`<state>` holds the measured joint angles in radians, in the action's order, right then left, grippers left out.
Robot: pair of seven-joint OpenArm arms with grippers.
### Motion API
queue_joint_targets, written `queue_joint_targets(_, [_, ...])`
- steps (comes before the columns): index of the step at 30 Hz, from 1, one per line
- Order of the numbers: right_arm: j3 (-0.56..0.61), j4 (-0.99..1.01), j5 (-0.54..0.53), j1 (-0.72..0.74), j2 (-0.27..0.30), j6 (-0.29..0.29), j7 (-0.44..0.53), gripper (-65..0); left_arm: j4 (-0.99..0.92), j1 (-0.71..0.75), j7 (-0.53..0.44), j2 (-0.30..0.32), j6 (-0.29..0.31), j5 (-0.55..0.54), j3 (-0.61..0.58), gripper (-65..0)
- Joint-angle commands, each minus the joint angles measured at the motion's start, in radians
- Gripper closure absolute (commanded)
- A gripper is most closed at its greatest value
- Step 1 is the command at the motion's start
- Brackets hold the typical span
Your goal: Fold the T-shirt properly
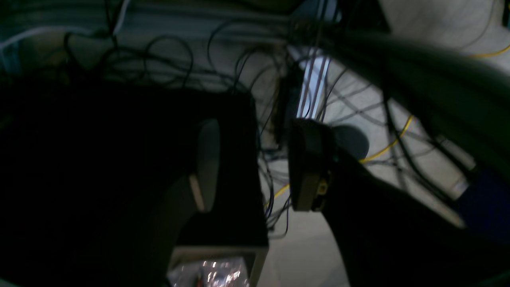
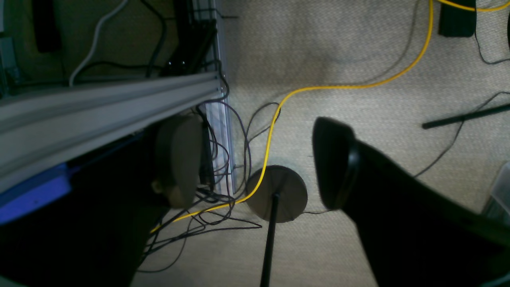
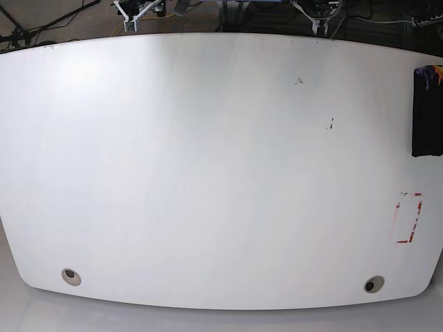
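Right up close in the right wrist view, the right claw (image 2: 255, 163) hangs spread wide, nothing between its fingers, over carpet with a yellow cable (image 2: 279, 107) and a round stand base (image 2: 277, 193) below. The left claw (image 1: 255, 163) is parted too, pinching nothing, with tangled black cables (image 1: 255, 79) behind it. Both claws show at the top edge of the base view. There the white desk (image 3: 208, 173) carries the T-shirt (image 3: 426, 114), a black folded strip at the desk's far right edge, colourful print at its top end.
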<state>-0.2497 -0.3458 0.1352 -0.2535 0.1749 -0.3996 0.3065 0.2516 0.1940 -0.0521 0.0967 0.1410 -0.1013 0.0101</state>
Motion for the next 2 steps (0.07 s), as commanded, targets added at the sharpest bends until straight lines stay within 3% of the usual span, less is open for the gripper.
queue_joint_targets(1, [-0.003,-0.002,0.004,-0.008,0.008,-0.006,0.009,-41.9,0.002,0.002,-0.007,0.005,-0.002,0.001,-0.002,-25.0])
queue_joint_targets(2, [-0.001,-0.002,0.004,-0.008,0.008,-0.006,0.009,-41.9,0.002,0.002,-0.010,0.005,-0.002,0.001,-0.002,-25.0])
